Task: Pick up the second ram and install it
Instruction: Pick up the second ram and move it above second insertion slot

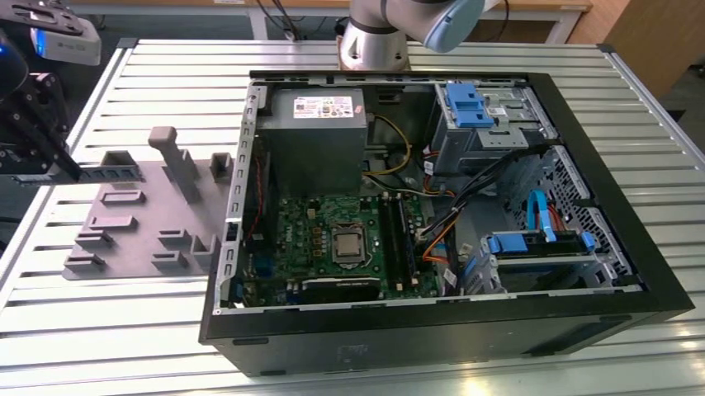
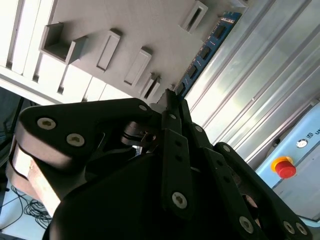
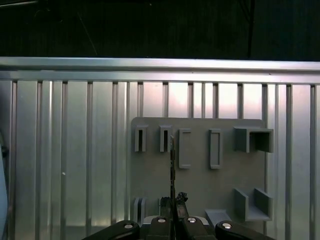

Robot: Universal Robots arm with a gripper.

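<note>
The second ram (image 1: 111, 174) is a thin blue-green stick held level above the far end of the grey fixture plate (image 1: 127, 227), at the exterior view's left. My gripper (image 1: 73, 172) is shut on the middle of it. In the second wrist view the ram (image 2: 207, 47) runs away from the shut fingertips (image 2: 172, 100), its black chips showing. Edge-on in the first wrist view, the ram (image 3: 172, 160) is a dark line rising from the gripper (image 3: 172, 200) over the fixture plate (image 3: 200, 180). The black memory slots (image 1: 397, 239) lie on the motherboard (image 1: 325, 235) inside the case.
The open computer case (image 1: 441, 334) lies on the slatted metal table (image 1: 165, 74), at the exterior view's right of the plate. It holds a power supply (image 1: 314, 136), cables and blue drive brackets (image 1: 468, 103). The arm's base (image 1: 375, 45) stands behind it. A red stop button (image 2: 285, 166) is nearby.
</note>
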